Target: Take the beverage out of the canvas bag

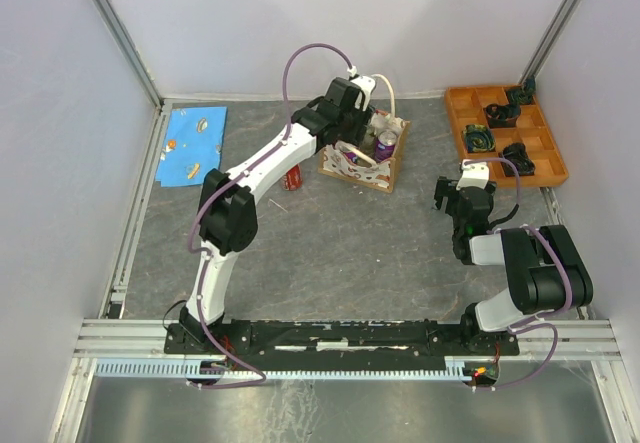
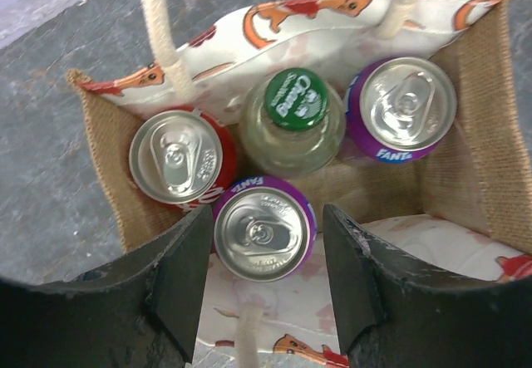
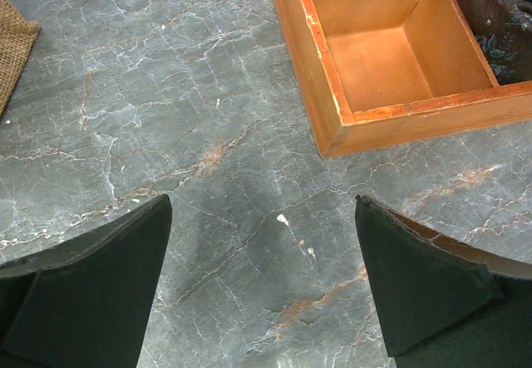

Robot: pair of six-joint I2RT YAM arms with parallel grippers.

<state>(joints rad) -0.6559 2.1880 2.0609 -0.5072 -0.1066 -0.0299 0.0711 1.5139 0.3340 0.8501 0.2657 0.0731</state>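
The canvas bag (image 1: 352, 164) stands open at the table's back middle, cream with a red-brown print and looped handles. In the left wrist view the bag (image 2: 478, 144) holds a red can (image 2: 176, 159), a green-capped bottle (image 2: 295, 119) and two purple cans, one far right (image 2: 401, 106) and one near (image 2: 263, 228). My left gripper (image 2: 262, 281) is open just above the bag's mouth, its fingers standing either side of the near purple can; it shows from above (image 1: 356, 123). My right gripper (image 3: 262, 277) is open and empty over bare table (image 1: 462, 195).
An orange compartment tray (image 1: 549, 143) with dark items stands at the back right, its corner close to my right gripper (image 3: 332, 85). A blue cloth (image 1: 190, 146) lies at the back left. A small red can (image 1: 292, 176) lies on the table left of the bag.
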